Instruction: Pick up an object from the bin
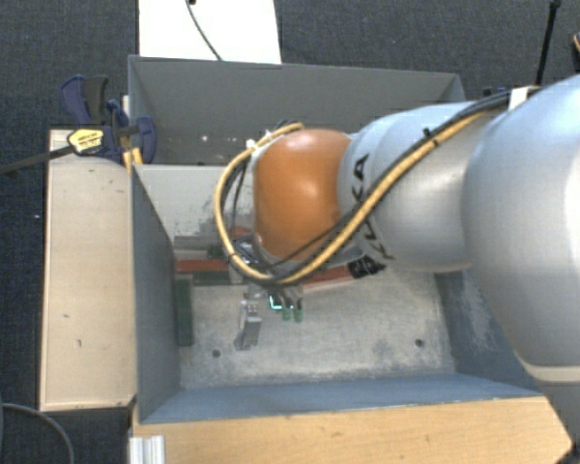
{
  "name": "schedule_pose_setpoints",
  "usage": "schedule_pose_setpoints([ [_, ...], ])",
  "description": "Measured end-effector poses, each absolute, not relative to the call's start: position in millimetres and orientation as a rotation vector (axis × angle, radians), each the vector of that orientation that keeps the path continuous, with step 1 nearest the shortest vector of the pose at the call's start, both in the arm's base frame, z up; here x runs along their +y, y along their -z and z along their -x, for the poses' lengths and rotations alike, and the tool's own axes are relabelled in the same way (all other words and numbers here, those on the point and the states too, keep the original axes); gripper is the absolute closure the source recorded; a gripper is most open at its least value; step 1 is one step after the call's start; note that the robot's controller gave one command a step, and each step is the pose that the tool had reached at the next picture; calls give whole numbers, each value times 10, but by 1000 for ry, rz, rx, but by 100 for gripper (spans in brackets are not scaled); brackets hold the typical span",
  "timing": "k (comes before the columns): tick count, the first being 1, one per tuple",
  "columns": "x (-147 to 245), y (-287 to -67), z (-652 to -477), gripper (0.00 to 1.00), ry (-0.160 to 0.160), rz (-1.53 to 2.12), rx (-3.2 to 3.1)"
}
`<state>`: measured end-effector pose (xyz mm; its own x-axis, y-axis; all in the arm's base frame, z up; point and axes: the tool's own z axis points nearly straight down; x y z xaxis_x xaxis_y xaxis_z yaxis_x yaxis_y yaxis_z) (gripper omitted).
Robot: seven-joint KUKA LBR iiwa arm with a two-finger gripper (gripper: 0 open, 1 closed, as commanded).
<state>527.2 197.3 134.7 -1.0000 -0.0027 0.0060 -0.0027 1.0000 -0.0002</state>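
Near rim of the bin (300, 394): the floor behind it is bare, nothing to grab there. My hand (261, 319) hangs low over the floor, left of centre. Can't tell if it's apart or together. Candidates: a dark green block (182, 309) tight against the left wall, and a reddish-brown bar (203, 267) just behind the hand, running under my orange wrist cover (295, 201). I'd pick the bar. Shift back, square up across its narrow side, drop straight, and close only once seated. The block looks too close to the wall.
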Motion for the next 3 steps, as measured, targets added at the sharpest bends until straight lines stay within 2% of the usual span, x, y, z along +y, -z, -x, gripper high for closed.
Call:
schedule_pose_setpoints([
  [1, 845, -677, -5728, 0, -6, -138, -3136],
  [2, 1046, -1018, -5842, 0, 1, -687, -3073],
  [3, 985, -1007, -5870, 0, 2, -484, -3110],
])
